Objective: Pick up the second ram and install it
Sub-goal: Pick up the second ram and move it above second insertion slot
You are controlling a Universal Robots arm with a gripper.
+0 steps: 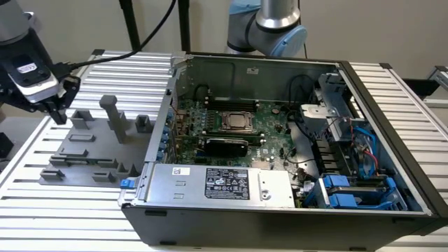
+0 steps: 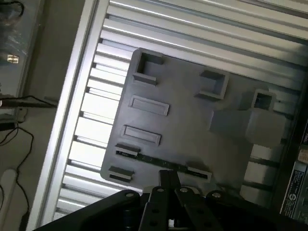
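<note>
while gripper (image 1: 57,113) hangs over grey tray (image 1: 94,149) | second ram (image 2: 154,160) on tray | tall post (image 1: 110,113) nearby

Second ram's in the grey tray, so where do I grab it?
Grip the second ram at mid-length, pinching its two flat faces, coming from straight above: it seems to stand on edge in the grey tray, and end holders cover both tips.

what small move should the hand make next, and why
Probably ease the hand down toward the ram stick. In the exterior view the hand hangs above the far end of the grey tray, apart from it, while the thin green stick stands on edge between two clips nearer the tray's front edge, untouched.
</note>
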